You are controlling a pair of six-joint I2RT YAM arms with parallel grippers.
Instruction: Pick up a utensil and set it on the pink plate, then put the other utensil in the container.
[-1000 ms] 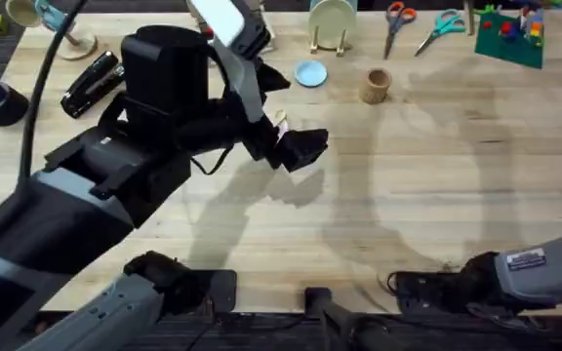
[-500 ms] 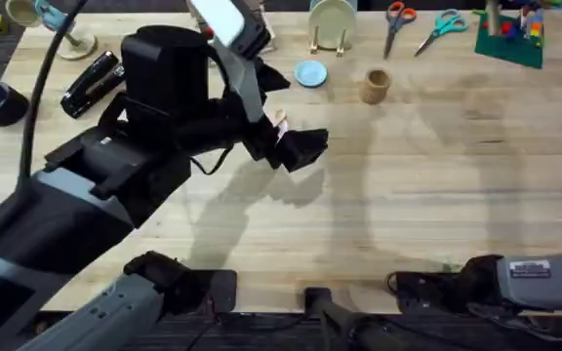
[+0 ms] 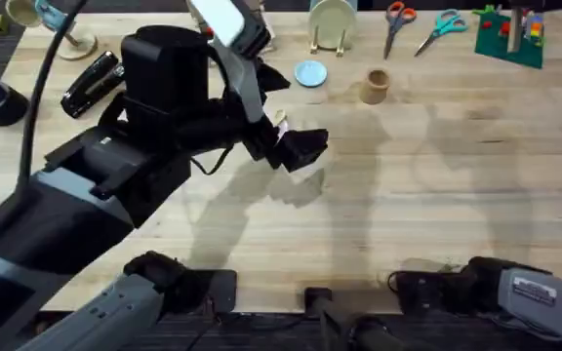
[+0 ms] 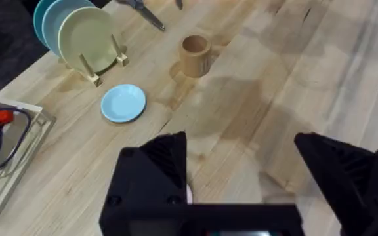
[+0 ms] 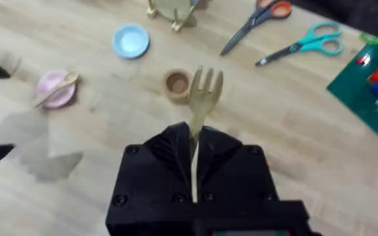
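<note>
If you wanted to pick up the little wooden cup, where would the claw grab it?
Probably across its round outer wall, coming straight down from above. The wooden cup stands upright, mouth open, with bare table all around and the light-blue plate well apart, so a finger fits on each side. The left claw is open; the right claw holds the fork.

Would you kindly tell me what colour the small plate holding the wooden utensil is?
Pale pink; the small plate shows best in the right wrist view.
</note>
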